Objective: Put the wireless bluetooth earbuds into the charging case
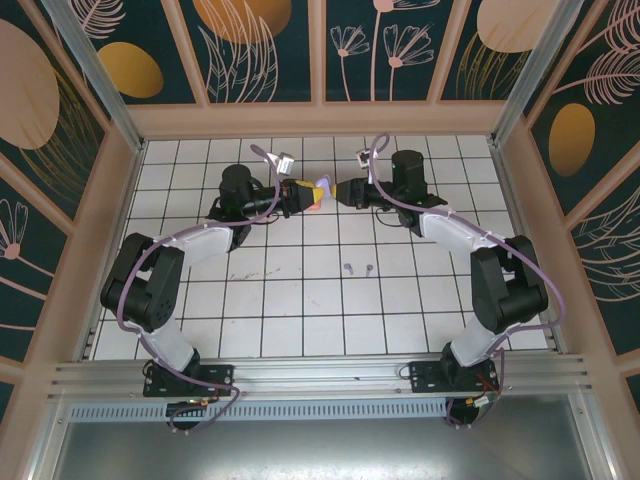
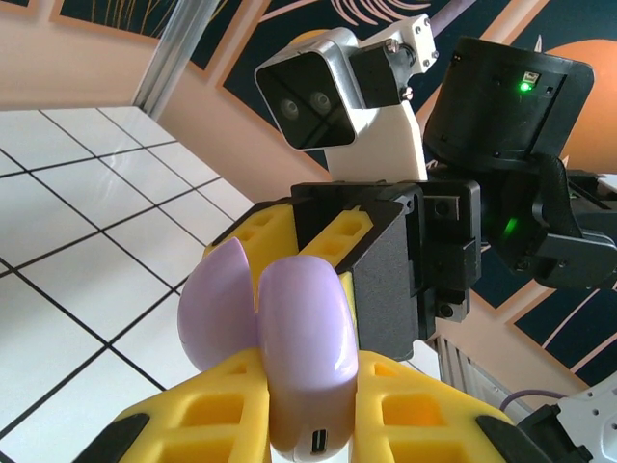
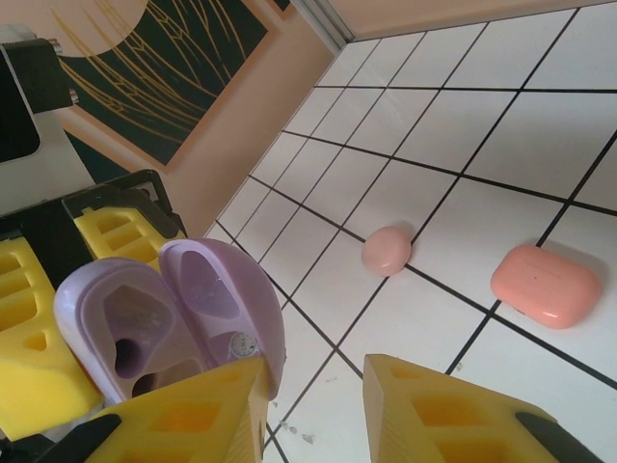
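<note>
Step in hand, as I judge it: purple case (image 1: 322, 187) presented open for loading, no bud picked up yet. Left pincer (image 1: 303, 196) is clamped on the case body, yellow pads on either flank, lid swung open to one side. Right pincer (image 3: 313, 371) has its fingers apart with nothing between them, one tip right at the lid edge. Two earbuds (image 1: 348, 268) lie side by side on the desk (image 1: 300, 320), well nearer the bases than the case and apart from both pincers. The right wrist view shows dark sockets inside the case; cannot tell if anything is seated. A coral case (image 3: 545, 285), closed, and a small pink case (image 3: 388, 251) lie on the desk beyond. To do this well: keep the left clamp fixed and the sockets turned toward the right arm. Back the right pincer off without knocking the lid. Take one bud by its head, so the stem is free to enter. Match bud to socket and push along the socket axis, not across it. The buds are tiny, so expect slip or roll on the tile. Pose: both arms reach to the far middle of the desk, elbows bowed outward, wrists turned in. The pincers are level and nearly tip to tip above the surface.
</note>
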